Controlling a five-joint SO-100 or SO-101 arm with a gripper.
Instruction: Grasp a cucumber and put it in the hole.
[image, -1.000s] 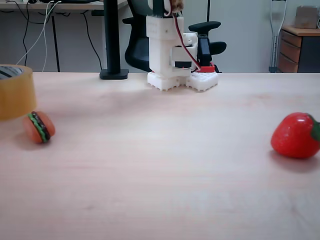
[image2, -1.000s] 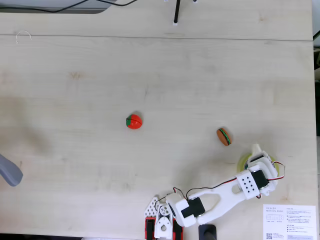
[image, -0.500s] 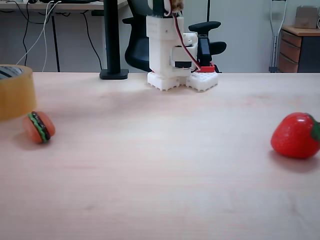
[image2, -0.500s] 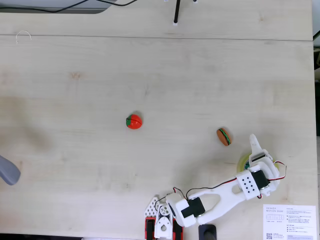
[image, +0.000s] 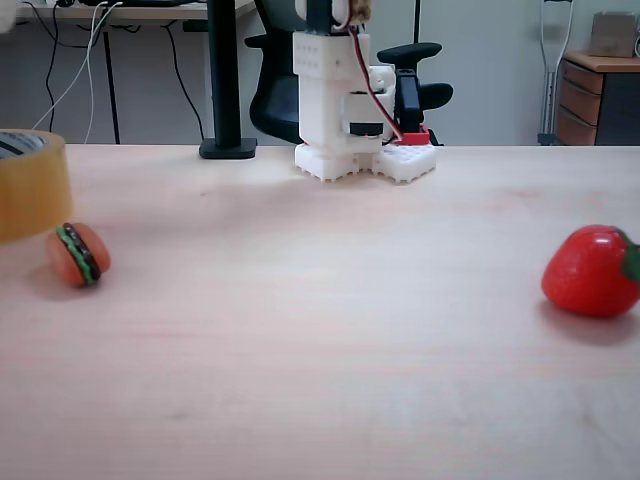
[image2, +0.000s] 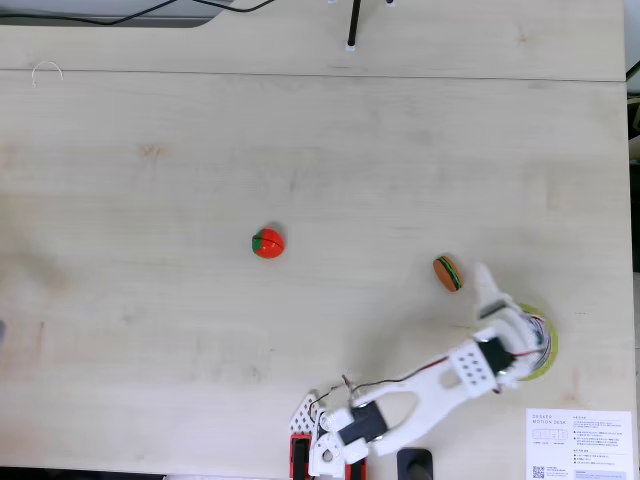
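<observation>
Nearest in the low fixed view, a red plastic strawberry toy (image: 592, 271) lies right and a small burger toy (image: 78, 254) left, beside a yellowish tape roll (image: 30, 182). Overhead, the white gripper (image2: 484, 290) hovers near that roll (image2: 541, 345); finger spread unclear; cucumber unseen.

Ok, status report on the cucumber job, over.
End effector by tape roll, jaws unclear. Cucumber: cannot tell where. Burger toy close beside end effector.

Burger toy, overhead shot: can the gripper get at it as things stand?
Probably yes. The burger toy lies on bare table, just left of the gripper, with nothing between them; the tape roll sits beside the arm.
</observation>
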